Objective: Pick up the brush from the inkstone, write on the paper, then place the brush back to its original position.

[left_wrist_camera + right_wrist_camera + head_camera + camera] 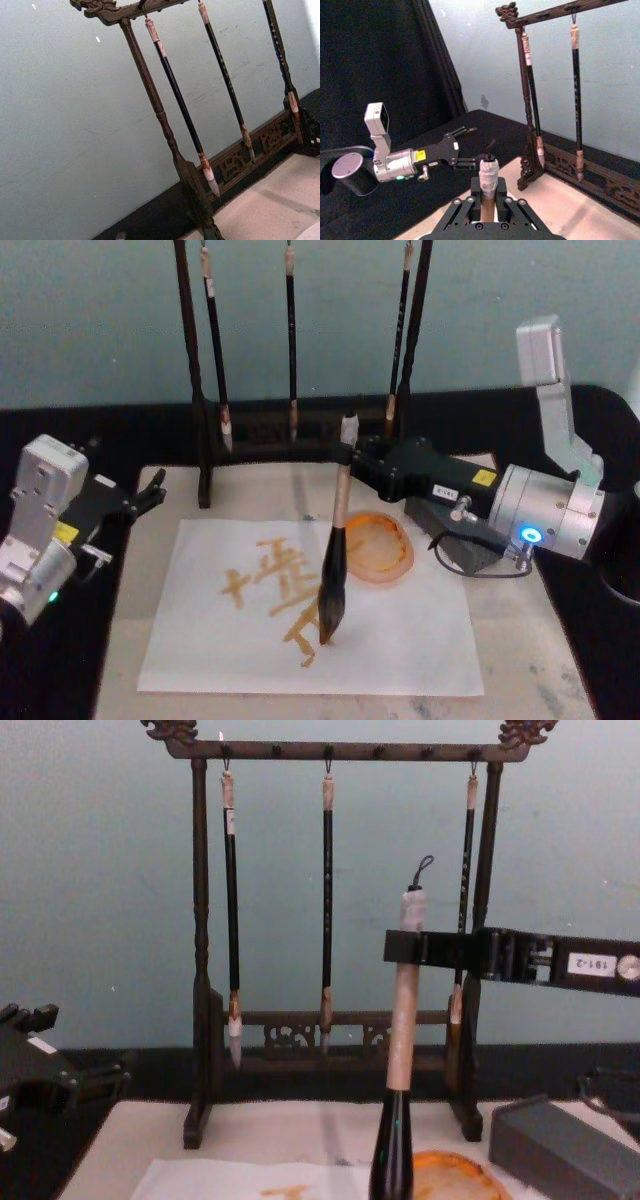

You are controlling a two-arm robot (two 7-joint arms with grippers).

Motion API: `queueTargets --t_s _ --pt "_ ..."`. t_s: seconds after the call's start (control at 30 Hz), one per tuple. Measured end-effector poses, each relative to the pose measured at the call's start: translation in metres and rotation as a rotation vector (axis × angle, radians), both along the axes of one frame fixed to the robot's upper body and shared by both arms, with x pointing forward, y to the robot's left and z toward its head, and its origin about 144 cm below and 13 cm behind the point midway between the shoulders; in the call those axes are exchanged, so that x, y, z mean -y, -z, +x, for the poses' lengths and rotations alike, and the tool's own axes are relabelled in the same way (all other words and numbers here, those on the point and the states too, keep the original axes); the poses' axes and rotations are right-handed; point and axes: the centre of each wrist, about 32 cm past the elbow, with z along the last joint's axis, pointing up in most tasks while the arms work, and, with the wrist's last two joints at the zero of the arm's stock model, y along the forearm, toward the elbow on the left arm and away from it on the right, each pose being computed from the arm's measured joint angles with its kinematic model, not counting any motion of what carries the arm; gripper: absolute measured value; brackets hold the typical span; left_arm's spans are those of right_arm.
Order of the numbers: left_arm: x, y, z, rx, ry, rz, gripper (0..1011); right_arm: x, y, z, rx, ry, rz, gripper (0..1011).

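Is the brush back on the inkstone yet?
No, the right gripper holds the brush nearly upright with its bristle tip on the paper, beside the inkstone.

We see dark wooden rack (350, 750) at worktop (470, 415) rear, three thin brushes (327, 890) hanging; grey box (555, 1152) at felt mat's (125, 640) right edge.

We see the paper (420, 640) as white with orange-tan strokes, and on it the brush (337, 530) shows a white cap, a pale tan handle and a black lower part running into dark bristles. On the back right of the paper the inkstone (388, 552) is orange, and beneath the paper the felt mat (147, 560) is cream-beige. Behind the paper we see a dark brown carved rack (200, 920), three black-handled thin brushes (327, 890) and a blue-grey wall (100, 870).
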Motion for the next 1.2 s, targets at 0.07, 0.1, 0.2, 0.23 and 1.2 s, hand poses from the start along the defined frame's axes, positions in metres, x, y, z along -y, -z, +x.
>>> queueTargets --t_s 0.07,0.1,0.2,0.23,1.2 --pt "0.000 0.000 0.000 0.000 0.000 0.000 1010 0.002 0.000 0.000 0.002 0.006 -0.002 176" --pt "0.000 0.000 0.000 0.000 0.000 0.000 1010 0.002 0.000 0.000 0.002 0.008 -0.004 175" --pt "0.000 0.000 0.000 0.000 0.000 0.000 1010 0.004 0.000 0.000 0.003 0.012 -0.005 176" --pt "0.000 0.000 0.000 0.000 0.000 0.000 1010 0.004 0.000 0.000 0.002 0.013 -0.005 176" --pt "0.000 0.000 0.000 0.000 0.000 0.000 1010 -0.010 0.003 -0.004 -0.013 -0.049 0.012 176"
